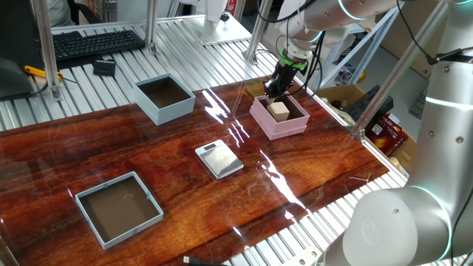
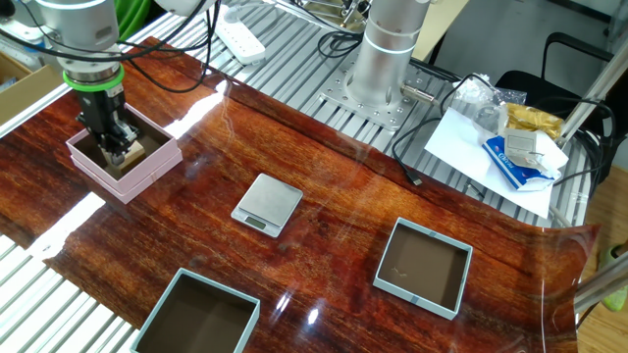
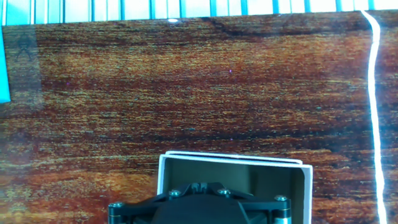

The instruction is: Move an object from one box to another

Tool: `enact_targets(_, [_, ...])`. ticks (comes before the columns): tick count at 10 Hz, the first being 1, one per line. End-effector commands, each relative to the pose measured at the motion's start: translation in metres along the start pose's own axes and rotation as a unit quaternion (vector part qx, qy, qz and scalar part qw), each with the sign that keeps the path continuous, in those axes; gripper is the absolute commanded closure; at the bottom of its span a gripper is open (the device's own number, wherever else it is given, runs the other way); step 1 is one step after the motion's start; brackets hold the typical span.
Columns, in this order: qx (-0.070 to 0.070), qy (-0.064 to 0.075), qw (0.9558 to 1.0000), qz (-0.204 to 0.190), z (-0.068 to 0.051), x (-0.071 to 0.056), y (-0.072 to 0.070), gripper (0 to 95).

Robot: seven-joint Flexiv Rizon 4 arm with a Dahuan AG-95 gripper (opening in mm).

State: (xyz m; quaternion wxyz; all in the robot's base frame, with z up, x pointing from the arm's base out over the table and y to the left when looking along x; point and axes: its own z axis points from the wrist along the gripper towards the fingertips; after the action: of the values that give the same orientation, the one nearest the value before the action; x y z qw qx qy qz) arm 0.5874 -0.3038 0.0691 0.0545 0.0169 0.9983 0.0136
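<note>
The pink box (image 1: 284, 130) stands at the table's right edge in one fixed view, and the small tan cube (image 1: 279, 111) lies inside it. My gripper (image 1: 272, 91) reaches down into the box at the cube's far side, fingers shut together with nothing between them. In the other fixed view the gripper (image 2: 116, 149) hides most of the cube (image 2: 132, 153) in the pink box (image 2: 123, 182). The hand view has the closed gripper (image 3: 199, 185) over the pink box (image 3: 230, 159), with the cube hidden. The tall light blue box (image 1: 159, 111) (image 2: 221, 287) stands empty across the table.
A flat silver scale (image 1: 219, 159) (image 2: 267, 204) lies mid-table. A shallower grey-blue tray (image 1: 151, 214) (image 2: 412, 297) sits near a corner. A keyboard (image 1: 96, 41) lies beyond the table. Papers and packets (image 2: 510, 147) lie beside the robot base (image 2: 388, 59).
</note>
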Motion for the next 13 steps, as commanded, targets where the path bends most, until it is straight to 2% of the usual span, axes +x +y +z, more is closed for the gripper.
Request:
enact_targets(1, [-0.002, 0.005, 1.0000, 0.004, -0.003, -0.001, 0.000, 95.0])
enact_targets(2, [-0.002, 0.004, 1.0000, 0.007, -0.004, -0.001, -0.001, 76.0])
enact_targets(6, [-0.002, 0.008, 0.9997, 0.023, -0.006, -0.002, -0.001, 76.0])
enact_targets(7, [0.000, 0.009, 0.9995, 0.030, -0.009, -0.002, -0.002, 57.0])
enact_targets(11, [0.001, 0.005, 0.9991, 0.042, -0.012, 0.001, -0.006, 57.0])
enact_targets(13, [0.007, 0.004, 0.9990, 0.044, -0.015, 0.000, -0.007, 57.0])
